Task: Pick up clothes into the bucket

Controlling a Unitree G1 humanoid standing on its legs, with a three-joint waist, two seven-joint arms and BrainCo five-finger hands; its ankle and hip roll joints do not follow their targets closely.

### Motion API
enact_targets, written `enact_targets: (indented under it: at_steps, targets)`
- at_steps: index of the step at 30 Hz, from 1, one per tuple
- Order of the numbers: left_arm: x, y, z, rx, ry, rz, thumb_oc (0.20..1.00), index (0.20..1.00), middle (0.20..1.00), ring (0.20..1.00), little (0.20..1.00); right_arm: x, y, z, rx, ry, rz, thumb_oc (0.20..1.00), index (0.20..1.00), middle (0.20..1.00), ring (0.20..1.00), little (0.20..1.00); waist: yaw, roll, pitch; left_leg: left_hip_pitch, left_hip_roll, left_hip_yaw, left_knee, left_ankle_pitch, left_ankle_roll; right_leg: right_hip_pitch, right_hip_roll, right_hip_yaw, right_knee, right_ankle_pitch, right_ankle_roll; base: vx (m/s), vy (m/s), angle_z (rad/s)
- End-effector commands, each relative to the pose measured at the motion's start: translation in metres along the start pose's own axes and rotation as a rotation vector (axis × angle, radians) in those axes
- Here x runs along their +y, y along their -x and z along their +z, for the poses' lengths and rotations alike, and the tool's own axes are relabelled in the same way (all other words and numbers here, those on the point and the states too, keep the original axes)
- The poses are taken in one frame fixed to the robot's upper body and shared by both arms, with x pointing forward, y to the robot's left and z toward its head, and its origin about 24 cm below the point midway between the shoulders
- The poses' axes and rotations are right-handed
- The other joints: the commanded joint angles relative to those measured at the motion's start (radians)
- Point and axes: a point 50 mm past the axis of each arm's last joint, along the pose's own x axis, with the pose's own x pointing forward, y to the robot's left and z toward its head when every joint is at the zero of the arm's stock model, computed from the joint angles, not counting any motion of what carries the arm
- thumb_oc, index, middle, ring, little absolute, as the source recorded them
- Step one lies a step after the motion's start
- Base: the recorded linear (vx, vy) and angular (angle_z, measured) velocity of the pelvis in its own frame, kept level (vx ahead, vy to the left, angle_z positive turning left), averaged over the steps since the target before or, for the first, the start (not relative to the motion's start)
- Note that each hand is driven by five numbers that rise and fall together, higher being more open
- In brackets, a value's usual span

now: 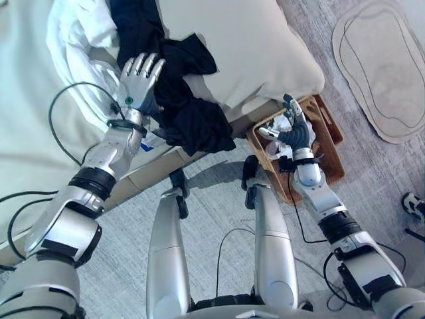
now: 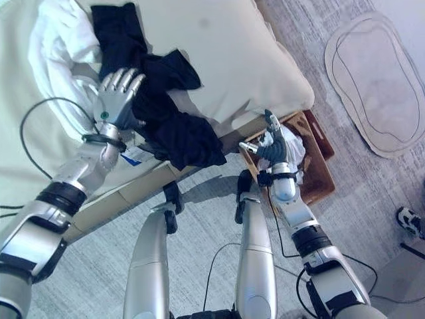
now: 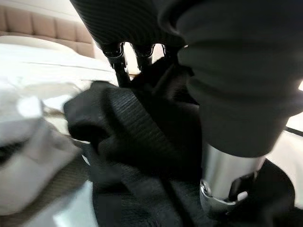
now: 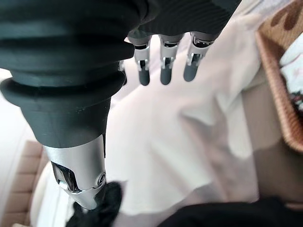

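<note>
1. Two hands are at work: the left hand [image 1: 139,83] lies on the crumpled black garment [image 1: 192,119] on the cream-covered bed [image 1: 265,46], its fingers [image 1: 147,65] straight and a little spread, resting on the cloth rather than curled round it.
2. Black cloth runs from under those fingers down past the wrist to the bed's edge, where a fold hangs over; the left wrist view shows it bunched right against the fingertips.
3. A crumpled white garment [image 1: 76,40] lies just beside the fingers, on their outer side, still on the bed.
4. Right hand [image 2: 273,147] hovers over the brown woven basket [image 2: 317,174] on the floor, fingers [image 4: 163,66] straight and relaxed, holding nothing; pale cloth [image 2: 294,149] already lies in the basket beneath them.
5. Judged from this, the step in hand is the grasp of the black garment; next the left fingers must close on a good bunch of cloth, lift it off the bed and carry it across to the basket.
6. Possible snags: the white garment may drag along, and the right hand sits over the basket's mouth. A pale oval rug [image 1: 382,66] lies well beyond.
</note>
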Motion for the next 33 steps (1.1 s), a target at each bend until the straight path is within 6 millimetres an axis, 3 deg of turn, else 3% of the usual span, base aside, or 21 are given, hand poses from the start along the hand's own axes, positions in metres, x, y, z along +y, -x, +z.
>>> enact_targets:
  at_steps: [1,6,17,18,19,33]
  targets:
    - [0.011,-0.007,-0.008,0.003,-0.041,0.049,1.0,1.0,1.0,1.0,1.0,-0.008,0.009,0.015,-0.119,-0.037,-0.028,1.0,1.0,1.0,1.0,1.0,0.001,0.0,-0.07,-0.045,0.007,-0.012,0.06,-0.055,0.001,0.009,-0.017,0.025,-0.09,0.062,0.067,0.06,0.011,-0.13]
    - [0.017,-0.016,-0.01,0.018,-0.047,0.058,1.0,1.0,1.0,1.0,1.0,-0.008,0.011,0.015,-0.121,-0.049,-0.04,1.0,1.0,1.0,1.0,1.0,-0.013,0.0,-0.071,-0.086,0.009,-0.009,0.071,-0.053,0.004,-0.039,-0.013,0.039,-0.085,0.071,0.068,-0.01,0.005,-0.06]
    - [0.004,-0.03,-0.02,0.135,-0.175,-0.1,1.0,1.0,1.0,1.0,1.0,-0.009,0.011,0.02,-0.138,-0.059,-0.039,1.0,1.0,1.0,1.0,1.0,-0.044,0.001,-0.081,-0.147,0.01,-0.003,0.082,-0.052,0.008,-0.108,-0.003,0.059,-0.078,0.085,0.075,0.0,-0.007,-0.04]
    - [0.003,-0.03,-0.021,0.143,-0.176,-0.111,0.454,0.454,0.454,0.454,0.454,-0.01,0.011,0.019,-0.133,-0.059,-0.043,1.0,1.0,1.0,1.0,1.0,-0.044,0.002,-0.084,-0.151,0.01,-0.002,0.083,-0.052,0.009,-0.113,-0.003,0.06,-0.077,0.085,0.075,0.0,0.0,0.0]
    - [0.001,-0.03,-0.019,0.141,-0.173,-0.128,0.203,0.203,0.203,0.203,0.203,-0.009,0.01,0.019,-0.132,-0.061,-0.044,1.0,1.0,1.0,1.0,1.0,-0.046,0.003,-0.084,-0.153,0.009,-0.002,0.083,-0.051,0.01,-0.116,-0.003,0.06,-0.077,0.085,0.075,0.0,0.0,0.0]
    - [-0.023,-0.01,-0.015,0.159,-0.1,-0.21,0.2,0.2,0.2,0.2,0.2,-0.005,0.015,0.005,-0.067,-0.054,-0.037,1.0,1.0,1.0,1.0,1.0,-0.033,0.014,-0.119,-0.101,0.003,0.007,0.048,-0.051,0.012,-0.075,-0.015,0.055,-0.093,0.083,0.079,0.0,0.004,0.01]
